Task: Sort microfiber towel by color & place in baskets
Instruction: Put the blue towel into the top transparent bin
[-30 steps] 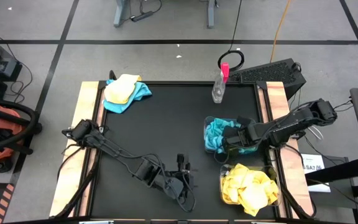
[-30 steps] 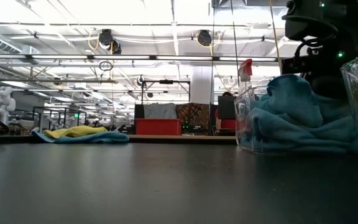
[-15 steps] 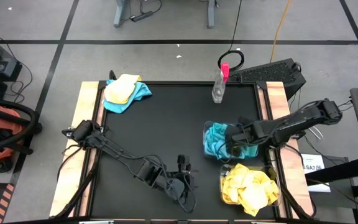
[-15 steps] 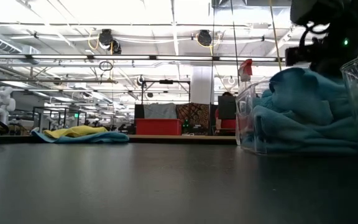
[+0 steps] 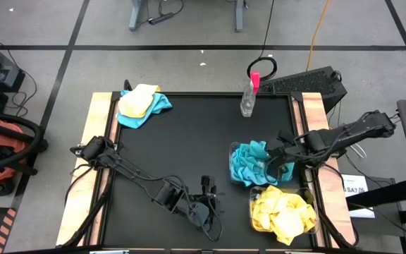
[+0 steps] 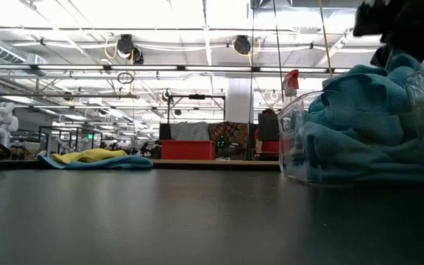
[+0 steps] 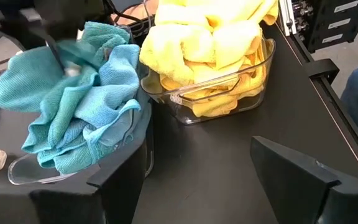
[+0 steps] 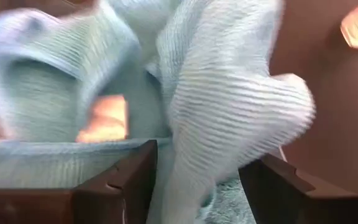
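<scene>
Blue microfiber towels [image 5: 249, 161] are heaped in a clear basket [image 6: 293, 140] at the table's right side. In the basket [image 7: 229, 102] nearer the front edge lie yellow towels [image 5: 280, 215]. My right gripper [image 5: 279, 161] is open at the right side of the blue heap, and in its wrist view a fold of blue towel [image 8: 229, 118] rises between its fingers. My left gripper [image 5: 210, 192] rests open near the front edge, left of both baskets, with nothing between its fingers. One yellow towel on a blue one [image 5: 141, 104] lies at the far left corner. My right gripper is open with a fold of blue towel [image 8: 194, 143] standing between its two fingers [image 8: 120, 180]. Whether either finger touches the cloth, I cannot tell. The towel lies on the heap in the basket.
A clear spray bottle with a pink top [image 5: 248, 95] stands at the far edge, right of centre. Wooden strips [image 5: 94, 134] border the black mat on the left and right. The middle of the mat [image 5: 182, 141] is bare.
My right gripper has opened and let go of the blue towel, then drawn back up and toward the table's right edge. The freed towel has settled on the blue heap in the basket, which now stands higher and looser.
</scene>
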You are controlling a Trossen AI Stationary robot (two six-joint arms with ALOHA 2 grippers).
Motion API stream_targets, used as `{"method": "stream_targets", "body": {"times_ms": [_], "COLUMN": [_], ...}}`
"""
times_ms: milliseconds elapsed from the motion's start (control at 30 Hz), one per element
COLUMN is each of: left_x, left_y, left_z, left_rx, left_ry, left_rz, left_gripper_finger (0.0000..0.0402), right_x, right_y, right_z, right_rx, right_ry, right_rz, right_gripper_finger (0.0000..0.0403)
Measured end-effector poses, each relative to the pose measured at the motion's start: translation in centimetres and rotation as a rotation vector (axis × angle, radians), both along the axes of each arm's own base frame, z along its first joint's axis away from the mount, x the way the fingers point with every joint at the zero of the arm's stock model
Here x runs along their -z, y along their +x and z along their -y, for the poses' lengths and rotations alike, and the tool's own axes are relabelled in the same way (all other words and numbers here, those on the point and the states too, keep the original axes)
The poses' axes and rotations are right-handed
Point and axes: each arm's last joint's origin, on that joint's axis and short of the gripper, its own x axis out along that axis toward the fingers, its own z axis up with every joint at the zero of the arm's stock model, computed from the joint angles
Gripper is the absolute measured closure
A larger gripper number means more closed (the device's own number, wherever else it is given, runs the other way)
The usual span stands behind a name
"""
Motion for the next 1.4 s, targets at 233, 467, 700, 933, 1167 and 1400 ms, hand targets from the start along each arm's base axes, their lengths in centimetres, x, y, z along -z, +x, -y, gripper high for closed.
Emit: {"method": "stream_targets", "body": {"times_ms": [233,467,700,933,1167,1400], "left_x": [0.0,0.0,0.0,0.0,0.3,0.4], "left_y": [0.0,0.0,0.0,0.0,-0.2,-0.4], "left_z": [0.0,0.0,0.0,0.0,-0.1,-0.2], "left_rx": [0.0,0.0,0.0,-0.013,-0.026,-0.029], "left_ry": [0.001,0.001,0.0,-0.016,-0.014,-0.01], "left_rz": [0.0,0.0,0.0,-0.003,-0.037,-0.051], "left_gripper_finger": [0.011,0.011,0.011,0.011,0.011,0.011], "right_x": [-2.1,-3.0,-2.9,-1.4,1.1,4.7], "right_y": [-0.7,-0.9,-0.2,1.4,3.2,4.0], "right_z": [-0.7,-1.4,-2.1,-2.9,-3.8,-4.1], "right_rx": [-0.042,-0.078,-0.103,-0.131,-0.173,-0.178], "right_ry": [0.039,0.06,0.037,0.012,-0.019,-0.056], "right_rz": [0.096,0.157,0.183,0.136,0.086,-0.011], "right_gripper_finger": [0.0193,0.0193,0.0201,0.024,0.027,0.0287]}}
